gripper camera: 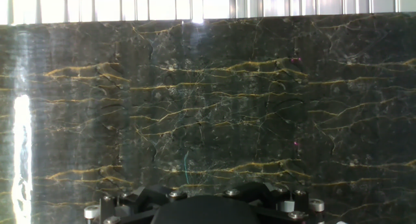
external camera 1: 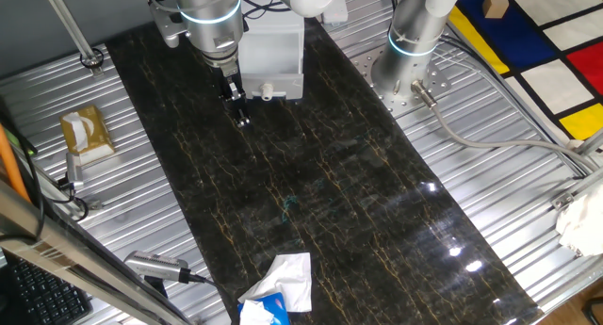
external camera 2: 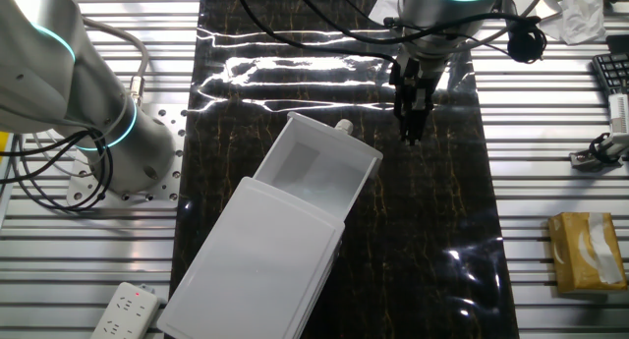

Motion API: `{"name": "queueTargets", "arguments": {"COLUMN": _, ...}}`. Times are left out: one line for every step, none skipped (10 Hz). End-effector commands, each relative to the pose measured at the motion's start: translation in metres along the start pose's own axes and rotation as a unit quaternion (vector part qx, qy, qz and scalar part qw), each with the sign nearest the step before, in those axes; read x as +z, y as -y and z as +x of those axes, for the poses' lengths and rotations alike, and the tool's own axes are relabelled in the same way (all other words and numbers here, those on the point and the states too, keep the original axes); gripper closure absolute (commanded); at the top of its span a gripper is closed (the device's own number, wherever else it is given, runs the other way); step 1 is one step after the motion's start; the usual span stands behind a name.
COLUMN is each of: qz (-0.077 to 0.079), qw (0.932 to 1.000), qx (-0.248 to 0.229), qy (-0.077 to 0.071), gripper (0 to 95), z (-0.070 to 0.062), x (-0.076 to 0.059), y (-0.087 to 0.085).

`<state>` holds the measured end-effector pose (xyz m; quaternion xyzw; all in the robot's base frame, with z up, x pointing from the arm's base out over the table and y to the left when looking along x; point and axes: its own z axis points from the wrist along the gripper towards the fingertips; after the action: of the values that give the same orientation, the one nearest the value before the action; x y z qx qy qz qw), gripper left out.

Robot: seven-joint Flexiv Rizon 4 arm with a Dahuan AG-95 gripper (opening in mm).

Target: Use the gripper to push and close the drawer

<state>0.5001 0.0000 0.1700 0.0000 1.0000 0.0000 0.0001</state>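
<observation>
The white drawer unit (external camera 1: 273,52) stands at the far end of the dark marble mat. Its drawer (external camera 2: 319,172) is pulled out, with the small round knob (external camera 2: 344,127) on its white front, which also shows in one fixed view (external camera 1: 267,91). My gripper (external camera 1: 239,113) hangs from the silver arm with the cyan ring and points down at the mat just beside the drawer front, close to the knob but apart from it. In the other fixed view my gripper (external camera 2: 411,123) shows its fingers together and empty. The hand view shows mostly the marble mat; the fingertips are hidden.
The other silver arm on its round base (external camera 1: 412,38) stands beside the drawer unit (external camera 2: 108,133). A crumpled white tissue (external camera 1: 283,285) lies at the mat's near end. A brown tissue box (external camera 1: 87,134) and a power strip (external camera 2: 123,311) lie on the metal table.
</observation>
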Motion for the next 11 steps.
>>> {"name": "queueTargets", "arguments": {"qz": 0.0, "qw": 1.0, "qx": 0.0, "qy": 0.0, "gripper": 0.0, "z": 0.0001, "x": 0.0, "y": 0.0}}
{"name": "queueTargets", "arguments": {"qz": 0.002, "qw": 0.9926, "qx": -0.117, "qy": 0.034, "gripper": 95.0, "z": 0.0001, "x": -0.0004, "y": -0.0001}}
{"name": "queueTargets", "arguments": {"qz": -0.002, "qw": 0.9927, "qx": -0.117, "qy": 0.027, "gripper": 95.0, "z": 0.0003, "x": -0.0021, "y": -0.0004}}
{"name": "queueTargets", "arguments": {"qz": -0.003, "qw": 0.9923, "qx": -0.121, "qy": 0.027, "gripper": 95.0, "z": 0.0003, "x": -0.0023, "y": -0.0004}}
{"name": "queueTargets", "arguments": {"qz": 0.002, "qw": 0.9922, "qx": -0.122, "qy": 0.027, "gripper": 95.0, "z": 0.0003, "x": -0.0029, "y": -0.0005}}
{"name": "queueTargets", "arguments": {"qz": 0.005, "qw": 0.9927, "qx": -0.118, "qy": 0.026, "gripper": 95.0, "z": 0.0004, "x": -0.0041, "y": -0.0007}}
{"name": "queueTargets", "arguments": {"qz": 0.005, "qw": 0.993, "qx": -0.115, "qy": 0.024, "gripper": 95.0, "z": 0.0005, "x": -0.005, "y": -0.0009}}
{"name": "queueTargets", "arguments": {"qz": 0.006, "qw": 0.9936, "qx": -0.11, "qy": 0.024, "gripper": 95.0, "z": 0.0006, "x": -0.006, "y": -0.0011}}
{"name": "queueTargets", "arguments": {"qz": 0.006, "qw": 0.9939, "qx": -0.108, "qy": 0.024, "gripper": 95.0, "z": 0.0007, "x": -0.0067, "y": -0.0012}}
{"name": "queueTargets", "arguments": {"qz": 0.006, "qw": 0.9941, "qx": -0.106, "qy": 0.024, "gripper": 95.0, "z": 0.0007, "x": -0.0071, "y": -0.0013}}
{"name": "queueTargets", "arguments": {"qz": 0.007, "qw": 0.9942, "qx": -0.105, "qy": 0.024, "gripper": 95.0, "z": 0.0007, "x": -0.0073, "y": -0.0014}}
